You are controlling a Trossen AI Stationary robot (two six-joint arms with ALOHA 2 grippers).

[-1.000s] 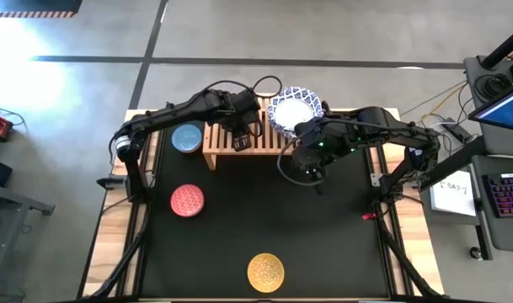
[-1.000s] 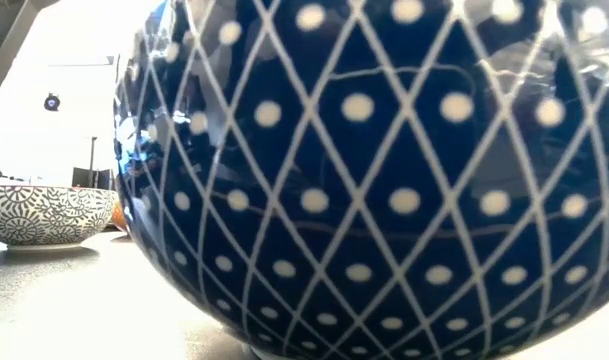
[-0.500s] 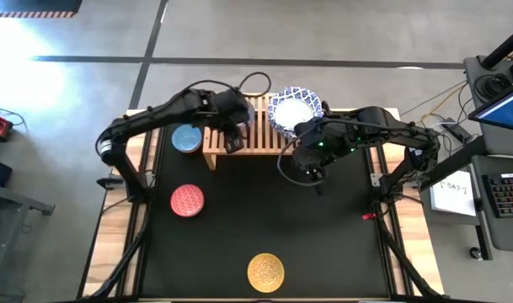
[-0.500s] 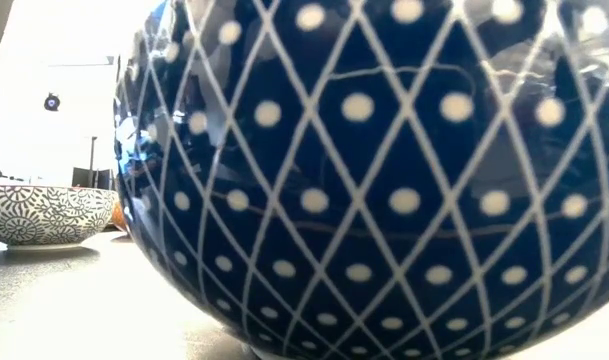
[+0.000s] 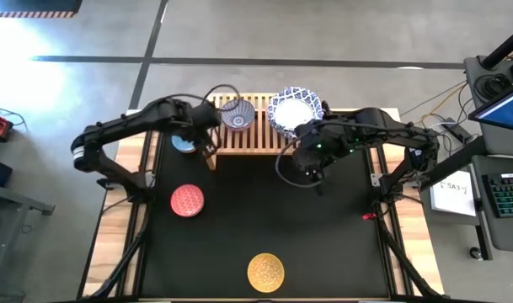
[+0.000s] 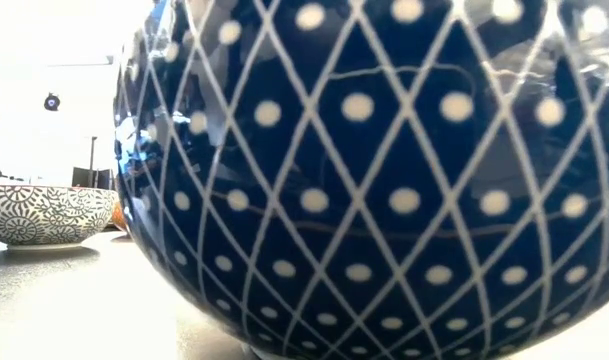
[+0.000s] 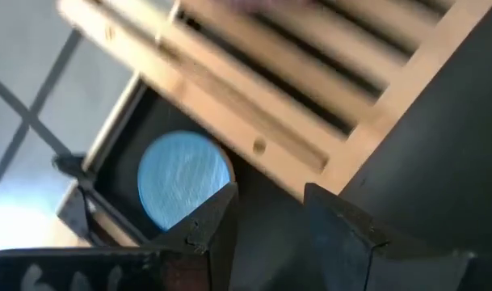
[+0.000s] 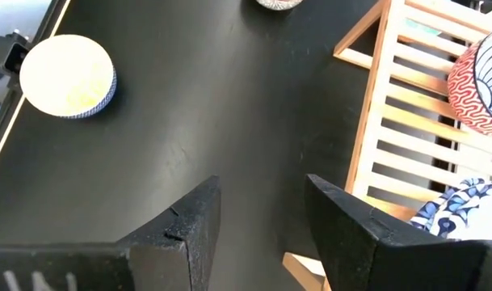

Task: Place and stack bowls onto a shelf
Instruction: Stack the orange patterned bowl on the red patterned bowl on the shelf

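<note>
The light-wood slatted shelf (image 5: 260,130) stands at the table's far side. A stack of white bowls with blue-patterned rims (image 5: 295,110) rests on its right end, and a small patterned bowl (image 5: 237,115) sits upright on its slats left of the middle. The blue bowl (image 5: 185,141) rests on the mat at the shelf's left end. It also shows in the left wrist view (image 7: 181,174). My left gripper (image 5: 207,141) hovers open and empty between the blue bowl and the shelf's left end (image 7: 270,194). My right gripper (image 5: 311,168) is open and empty over the mat in front of the shelf's right end (image 8: 262,182).
A red bowl (image 5: 187,200) sits on the mat at the left. A yellow bowl (image 5: 265,271) sits near the front edge and fills the low view with its dark blue, white-dotted wall (image 6: 384,170). Bare black mat (image 5: 323,227) lies between them and the shelf.
My left gripper has drawn back from over the shelf's middle toward the table's left edge. It now stands by the shelf's left end, and the small patterned bowl on the slats has come into view. My right arm has kept still.
</note>
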